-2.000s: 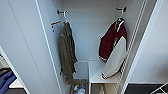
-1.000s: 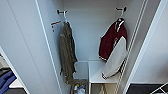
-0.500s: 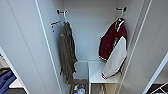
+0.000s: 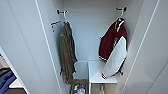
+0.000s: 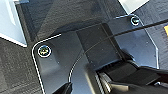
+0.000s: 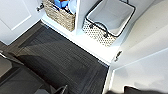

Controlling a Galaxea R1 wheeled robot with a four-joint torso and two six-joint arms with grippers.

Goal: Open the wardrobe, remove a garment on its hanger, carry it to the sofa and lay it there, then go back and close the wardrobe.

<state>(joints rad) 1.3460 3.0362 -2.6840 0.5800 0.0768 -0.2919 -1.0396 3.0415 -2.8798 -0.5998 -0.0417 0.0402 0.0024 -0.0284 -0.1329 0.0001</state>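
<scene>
The wardrobe [image 4: 22,50] stands open, its white doors swung out to both sides. Inside on the right, the maroon garment [image 4: 111,42] with white sleeves hangs on a hanger from a wall hook [image 4: 120,10]. One white sleeve [image 4: 115,60] droops over a white inner shelf [image 4: 96,73]. A long olive-brown coat [image 4: 67,55] hangs on the left side. In the right wrist view, the wardrobe's bottom edge [image 6: 82,41] and the dark carpet [image 6: 62,62] in front of it lie below my right arm. My left wrist hangs over dark carpet [image 5: 15,67].
A wicker basket [image 6: 58,15] holding blue and white items sits in the wardrobe's lower left bay. A white wire-rimmed basket [image 6: 110,17] sits beside it. Something blue [image 4: 6,80] shows past the left door. The door edges [image 4: 140,50] flank the opening closely.
</scene>
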